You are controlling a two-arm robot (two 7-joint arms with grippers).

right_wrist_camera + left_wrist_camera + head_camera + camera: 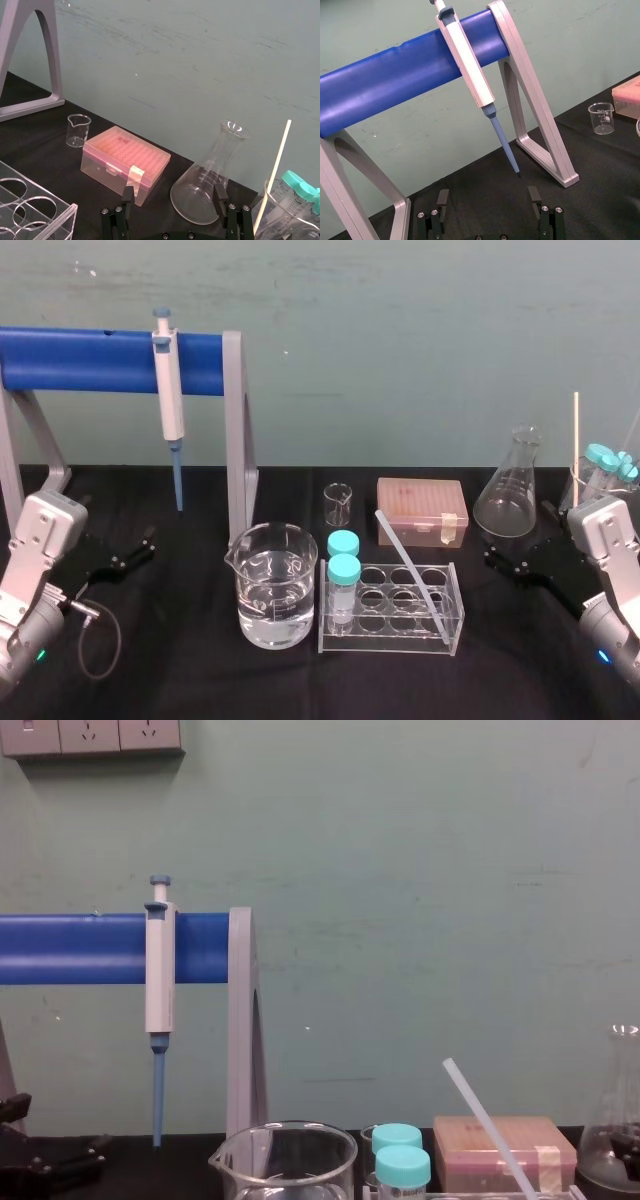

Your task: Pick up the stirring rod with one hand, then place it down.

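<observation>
The stirring rod (411, 573) is a translucent white rod lying slanted across the clear tube rack (455, 612), its upper end toward the pink box; the chest view shows the stirring rod (488, 1123) rising at an angle. My left gripper (135, 552) rests open on the black table at the left, well away from it; in the left wrist view the left gripper (488, 200) has nothing between its fingers. My right gripper (515, 560) sits open at the right, just in front of the conical flask (510, 490), and the right gripper (173, 196) is empty too.
A water beaker (275, 585) and two teal-capped tubes (343, 570) stand left of the rod. Behind are a small beaker (338, 504), a pink tip box (422, 510) and a pipette (168, 400) hanging on a blue-bar stand (90, 360). A beaker with a thin pale stick (576, 445) stands far right.
</observation>
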